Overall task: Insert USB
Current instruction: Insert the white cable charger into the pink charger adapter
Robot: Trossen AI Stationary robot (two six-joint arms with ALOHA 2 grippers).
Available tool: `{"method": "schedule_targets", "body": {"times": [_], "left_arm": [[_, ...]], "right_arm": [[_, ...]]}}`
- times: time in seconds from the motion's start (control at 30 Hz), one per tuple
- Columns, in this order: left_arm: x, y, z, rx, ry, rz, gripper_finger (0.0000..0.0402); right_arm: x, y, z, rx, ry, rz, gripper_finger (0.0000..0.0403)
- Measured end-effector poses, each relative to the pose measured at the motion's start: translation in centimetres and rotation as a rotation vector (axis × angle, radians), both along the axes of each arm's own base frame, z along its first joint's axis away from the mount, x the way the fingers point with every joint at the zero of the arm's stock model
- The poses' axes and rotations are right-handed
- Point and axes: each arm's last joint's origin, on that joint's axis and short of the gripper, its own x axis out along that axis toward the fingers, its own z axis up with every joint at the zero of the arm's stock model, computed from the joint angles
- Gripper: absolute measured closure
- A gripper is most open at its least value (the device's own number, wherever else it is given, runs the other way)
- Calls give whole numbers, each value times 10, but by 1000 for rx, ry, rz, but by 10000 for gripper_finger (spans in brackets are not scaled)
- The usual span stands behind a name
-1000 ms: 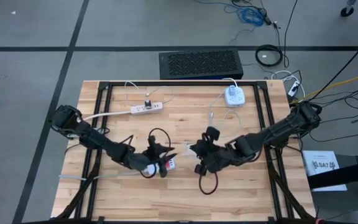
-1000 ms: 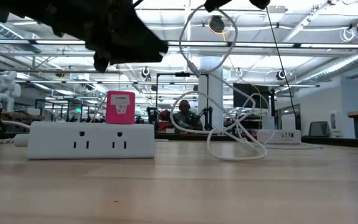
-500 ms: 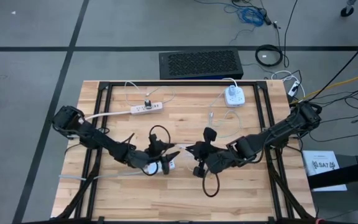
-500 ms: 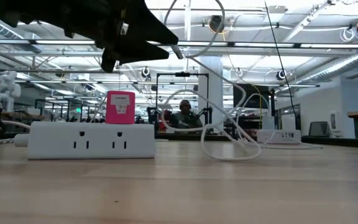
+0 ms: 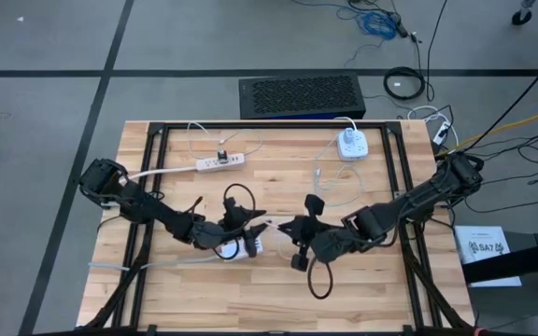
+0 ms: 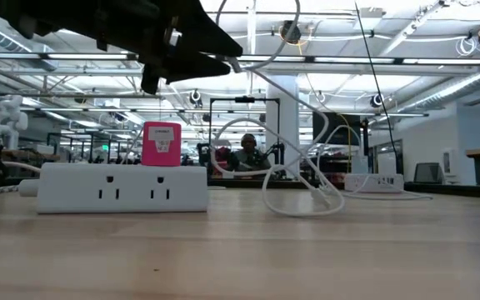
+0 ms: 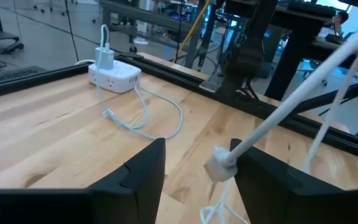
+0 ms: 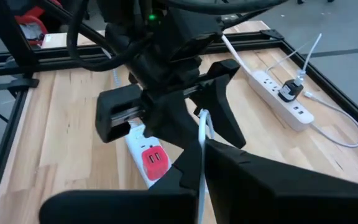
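A white power strip [image 5: 247,248] lies on the wooden table with a pink-red USB charger [image 8: 153,160] plugged into its top; both show again in the low view [image 6: 162,143]. Above it, my left gripper [image 5: 258,225] stands open. The white cable's plug end [image 7: 218,165] hangs between its fingers, close to one of them; I cannot tell whether it touches. My right gripper [image 5: 284,228] faces the left one from the table's right, shut on the white cable [image 7: 291,102]. The cable's slack loops [image 6: 294,187] lie on the table. My right gripper pinches the white cable [image 8: 201,146] between its two fingers, a short way behind the plug end. The fingers come from the table's right, slanting slightly down. The short free end reaches out to the left gripper, clear of the table; the rest hangs in a slack loop [image 5: 320,280].
A second white power strip [image 5: 220,161] with a dark plug lies at the far left. A white charging hub [image 5: 350,143] with its own cord stands at the far right. Black frame rails [image 5: 395,187] run along the table's sides and far edge.
My left gripper has opened, and its two fingers now stand spread around the plug end. The cable's loops have shifted on the table, drawn a little toward the left gripper.
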Motion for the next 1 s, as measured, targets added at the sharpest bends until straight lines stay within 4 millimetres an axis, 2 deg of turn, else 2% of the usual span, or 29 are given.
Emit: {"method": "schedule_targets", "body": {"times": [0.17,0.27,0.37,0.4,0.83,1.0], "left_arm": [[0,1,0,5,-1,31,247],[-1,1,0,18,1,57,299],[-1,0,0,60,17,47,369],[-2,-1,0,75,23,42,379],[-8,-15,-1,178,67,-6,379],[-20,-21,-2,196,176,-44,379]], "right_arm": [[-1,2,0,-4,-4,0,403],[-1,2,0,-1,-5,-3,403],[-1,2,0,-3,-5,-6,403],[-1,2,0,-3,-3,-6,403],[-8,1,-8,10,80,-18,402],[-14,3,-13,3,143,-30,372]]}}
